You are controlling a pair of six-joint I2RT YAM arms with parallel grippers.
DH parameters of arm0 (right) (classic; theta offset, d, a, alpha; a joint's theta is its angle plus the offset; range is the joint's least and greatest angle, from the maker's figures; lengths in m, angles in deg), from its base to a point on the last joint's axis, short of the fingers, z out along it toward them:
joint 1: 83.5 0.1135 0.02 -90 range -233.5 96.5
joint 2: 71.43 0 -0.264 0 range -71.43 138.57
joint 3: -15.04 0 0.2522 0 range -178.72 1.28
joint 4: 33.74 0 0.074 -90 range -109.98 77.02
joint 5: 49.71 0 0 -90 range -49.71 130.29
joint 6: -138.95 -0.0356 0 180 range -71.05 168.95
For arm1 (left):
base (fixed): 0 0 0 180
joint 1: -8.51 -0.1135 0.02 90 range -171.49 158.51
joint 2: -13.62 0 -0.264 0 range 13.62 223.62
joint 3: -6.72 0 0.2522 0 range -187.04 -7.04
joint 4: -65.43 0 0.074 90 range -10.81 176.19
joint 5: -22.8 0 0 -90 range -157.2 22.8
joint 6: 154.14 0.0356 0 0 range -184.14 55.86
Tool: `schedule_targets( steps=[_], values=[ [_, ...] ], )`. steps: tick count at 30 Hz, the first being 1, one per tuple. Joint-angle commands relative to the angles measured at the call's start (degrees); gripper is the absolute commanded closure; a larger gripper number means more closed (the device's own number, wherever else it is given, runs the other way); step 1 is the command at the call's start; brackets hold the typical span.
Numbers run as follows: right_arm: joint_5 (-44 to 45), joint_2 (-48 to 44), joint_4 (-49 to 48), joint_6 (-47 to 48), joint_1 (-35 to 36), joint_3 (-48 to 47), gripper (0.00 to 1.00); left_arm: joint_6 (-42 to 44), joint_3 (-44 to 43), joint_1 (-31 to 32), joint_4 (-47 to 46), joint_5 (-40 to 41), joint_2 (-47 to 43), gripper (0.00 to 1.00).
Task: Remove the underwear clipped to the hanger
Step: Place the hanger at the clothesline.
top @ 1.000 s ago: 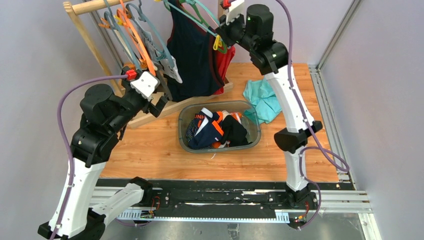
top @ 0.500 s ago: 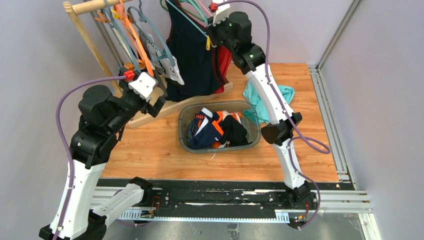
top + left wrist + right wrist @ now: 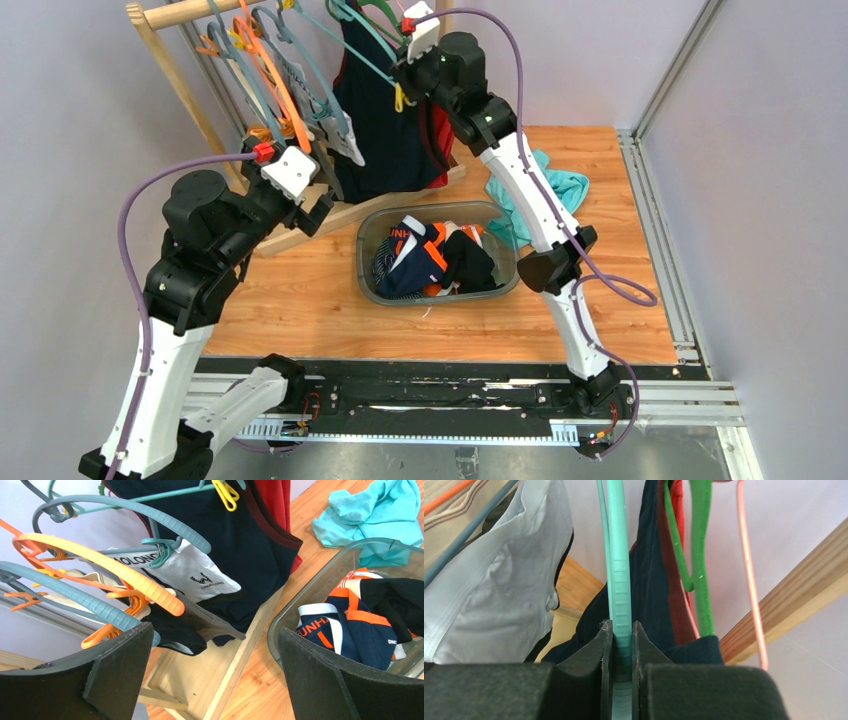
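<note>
Step in hand: hanger secured, unclipping not started. right gripper (image 3: pixel 623 645) is pinched nearly shut on the teal hanger (image 3: pixel 618 570) bar, up at the rack (image 3: pixel 180 90) in the far-left corner of the table (image 3: pixel 300 300). left gripper (image 3: pixel 212 660) has its jaws fully apart with nothing in them, and hovers in front of the rack, level with the hung clothes.

Some underwear is on the hangers. white briefs (image 3: pixel 200 577) hang from a teal clip (image 3: pixel 160 547). black briefs (image 3: pixel 175 630) are just below, under the orange hanger (image 3: pixel 115 570). A beige-banded pair sits further left, mostly hidden. The teal clip looks to belong to the grey hanger, but I can't confirm that.

Next, my read: left goes in, takes the white briefs by the fabric below the clip, and pulls down and off while right steadies the hanger. Then drop them in the bin (image 3: pixel 300 597) at mid-table, which holds several pairs.

In the way:
- grey hanger (image 3: pixel 150 517) and the orange hanger cross right in front of the briefs.
- tank top (image 3: pixel 240 555) hangs just behind the white pair, easy to grab by mistake.
- yellow clip (image 3: pixel 226 490) sits at the hanger end.
- Hangers look loose on the rack, so a tug may swing the lot.
- teal cloth (image 3: pixel 380 515) lies toward the table's far-right edge, off the path.
</note>
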Motion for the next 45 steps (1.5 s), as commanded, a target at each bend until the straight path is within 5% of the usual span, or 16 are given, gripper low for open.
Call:
schedule_targets(
  steps=[1, 10, 15, 24, 31, 37, 45],
  values=[
    [-0.66, -2.95, -1.97, -0.88, 1.06, 2.69, 1.0, 0.35, 0.24, -0.56, -1.08, -0.42, -1.04, 0.01],
    [-2.81, -9.76, 0.35, -0.35, 1.05, 7.24, 0.56, 0.77, 1.38, -0.56, -1.33, 0.57, -1.96, 0.01],
    [-6.5, -16.27, 3.12, 1.93, 1.0, 11.58, 0.42, 0.36, 3.09, -0.56, -1.52, 2.1, -2.53, 0.0],
    [-11.12, -32.78, 12.34, 11.38, 0.96, 27.37, 0.4, -3.97, 7.0, -0.56, -0.25, 5.58, -3.98, 0.0],
    [-3.92, -45.32, 19.06, 17.79, 0.89, 44.57, 0.4, -5.19, 13.81, -0.56, 0.12, 6.07, -6.48, 0.0],
    [2.96, -53.5, 19.27, 21.08, 0.35, 61.15, 0.4, -4.92, 18.25, -0.56, -0.54, 5.18, -7.76, 0.0],
    [1.49, -60.06, 16.3, 21.3, -5.01, 81.28, 0.4, -4.05, 23.6, -0.65, -1.95, 7.84, -9.75, 0.01]
  ],
)
